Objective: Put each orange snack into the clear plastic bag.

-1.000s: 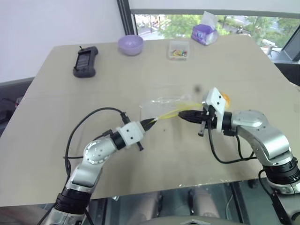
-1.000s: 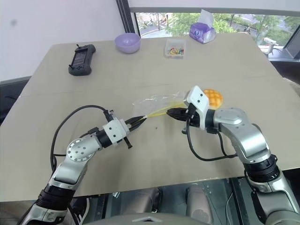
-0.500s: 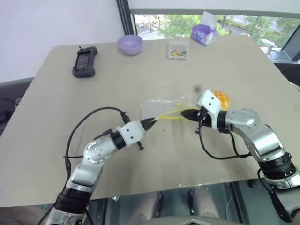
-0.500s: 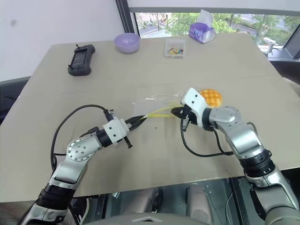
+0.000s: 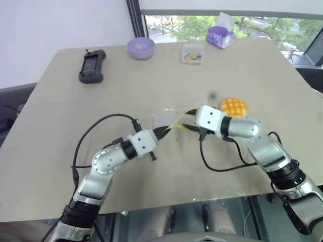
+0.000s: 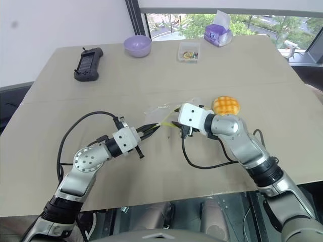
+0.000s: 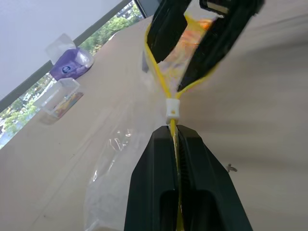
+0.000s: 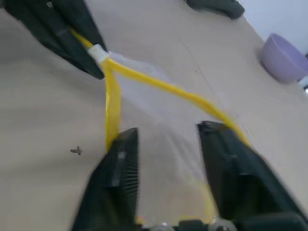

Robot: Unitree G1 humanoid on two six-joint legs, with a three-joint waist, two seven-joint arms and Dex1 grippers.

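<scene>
Bag: we had the clear plastic bag point(image 5: 174, 117) lying near the middle of the tabletop point(image 5: 151, 171), its yellow seal strip point(image 8: 159, 86) split apart into a V at the mouth.

Left hand: our left hand point(image 7: 175, 139) was clamped on the strip right next to the little white slider point(image 7: 172, 109), fingers pressed together on the yellow edge.

Right hand: our right hand point(image 8: 166, 139) sat at the bag's open mouth, across the mouth from the left hand. Fingers were spread apart, one at each branch of the yellow strip. Couldn't really tell whether they touched the plastic.

Snack: the orange snack point(image 6: 226, 105) was out on the tabletop just to the right of the bag, behind the right arm, not in the bag.

Far edge stuff, all well beyond the bag: purple bowl point(image 6: 137, 46), a small clear box of colourful bits point(image 6: 188, 52), a purple tissue pack point(image 6: 218, 33) by the window.

Also: a black handheld device point(image 6: 87, 64) sat far off to the bag's left, toward the back.
</scene>
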